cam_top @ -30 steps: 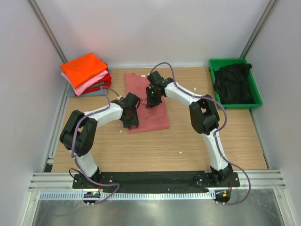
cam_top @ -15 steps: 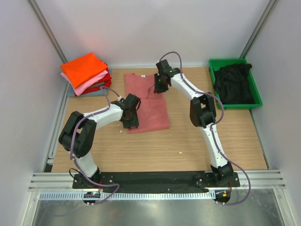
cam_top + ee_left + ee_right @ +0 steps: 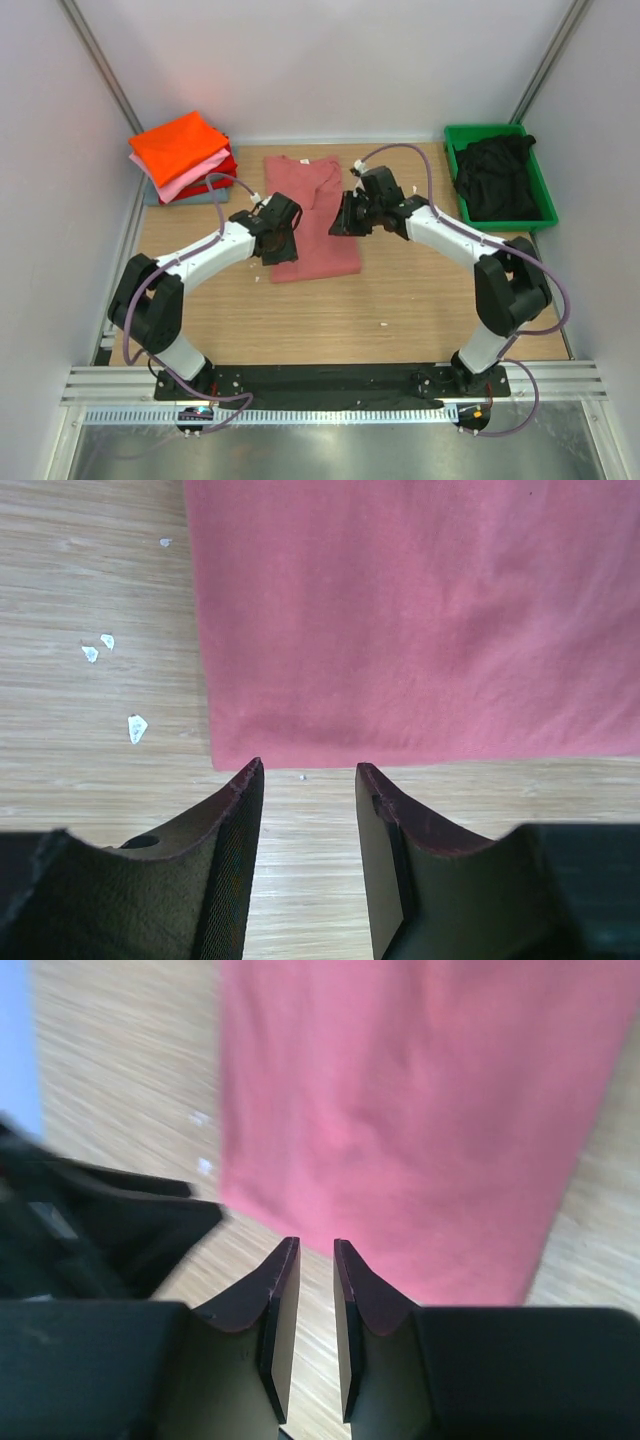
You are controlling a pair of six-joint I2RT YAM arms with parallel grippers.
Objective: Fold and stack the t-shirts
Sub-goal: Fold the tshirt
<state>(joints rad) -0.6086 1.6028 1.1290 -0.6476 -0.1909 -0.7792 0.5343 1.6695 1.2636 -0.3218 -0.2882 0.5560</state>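
Observation:
A faded salmon-red t-shirt (image 3: 312, 225) lies flat on the wooden table, folded into a long strip. My left gripper (image 3: 281, 256) is open and empty, low over bare wood just off the shirt's near left corner (image 3: 420, 610); its tips (image 3: 308, 770) point at that edge. My right gripper (image 3: 338, 222) hovers at the shirt's right edge, jaws a narrow gap apart with nothing between them (image 3: 316, 1245); the shirt (image 3: 420, 1110) fills its view. Folded orange, pink, red and grey-blue shirts (image 3: 183, 155) are stacked at the back left. A black shirt (image 3: 497, 175) lies crumpled in the bin.
The green plastic bin (image 3: 547, 205) stands at the back right. Small white specks (image 3: 135, 727) lie on the wood left of the salmon shirt. The left arm shows as a dark shape (image 3: 100, 1230) in the right wrist view. White walls enclose the table.
My right gripper has swung from the shirt's far collar end back toward me, to the shirt's right edge. My left gripper has risen a little. The shirt now lies smooth.

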